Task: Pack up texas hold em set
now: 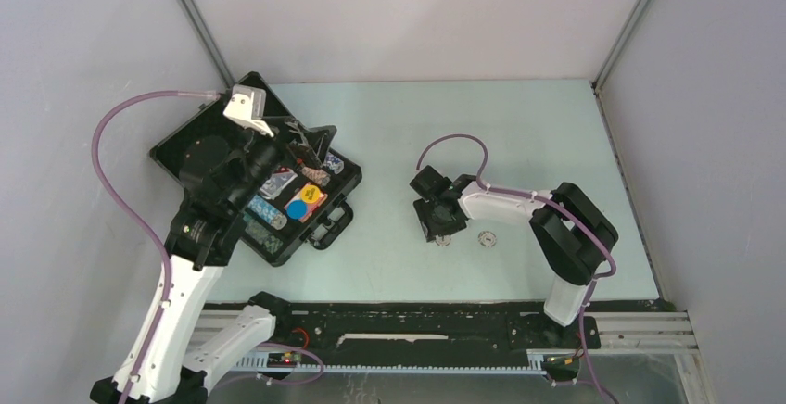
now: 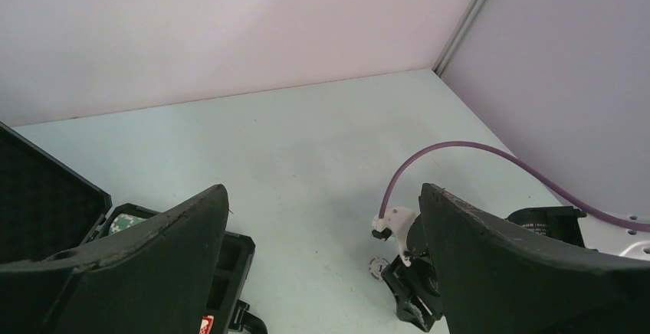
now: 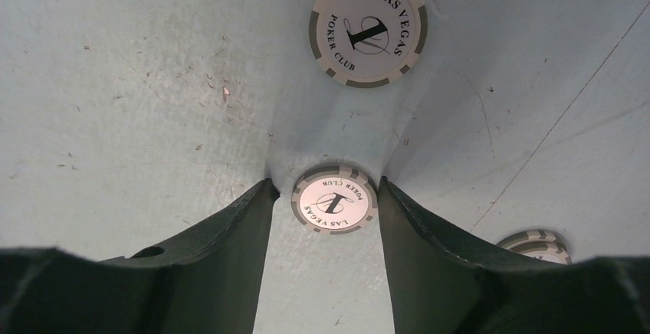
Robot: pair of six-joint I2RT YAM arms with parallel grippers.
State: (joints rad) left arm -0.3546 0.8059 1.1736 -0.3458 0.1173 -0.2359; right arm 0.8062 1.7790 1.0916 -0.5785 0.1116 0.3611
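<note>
- A grey-and-white striped poker chip (image 3: 334,200), flat on the pale table (image 3: 115,81), is straddled by the right gripper (image 3: 325,187); the fingers are kept slightly parted, presumably for a pickup.
- A matching second chip (image 3: 368,27) is seen just beyond.
- The open black foam-lined briefcase (image 1: 199,158) is set far-left, long axis near-left to far-right, handle toward the chips.
- The left gripper (image 2: 323,188) is held above it, spread wide, empty.

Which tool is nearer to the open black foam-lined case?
Left. The left tool is above the case; the right tool is far aside, around a grey-white poker chip.

The black briefcase (image 1: 181,158) lies open at left; grey-edged white chips (image 3: 368,26) lie flat at right.
</note>
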